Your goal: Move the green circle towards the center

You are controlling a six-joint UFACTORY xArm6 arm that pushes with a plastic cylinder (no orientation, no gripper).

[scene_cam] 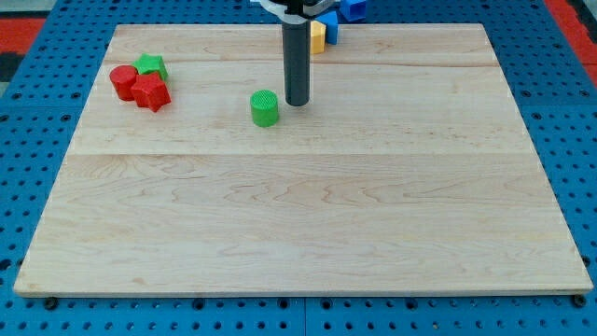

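The green circle (265,107) is a short green cylinder standing on the wooden board (308,233), left of centre in the upper part of the view. My tip (297,102) is at the end of the dark rod, just to the right of the green circle and slightly above it in the view, a small gap apart.
A red cylinder (122,80), a red block (151,92) and a green block (150,65) cluster at the upper left. A yellow block (317,37) and blue blocks (341,11) sit at the view's top behind the rod, partly hidden. A blue pegboard (28,168) surrounds the board.
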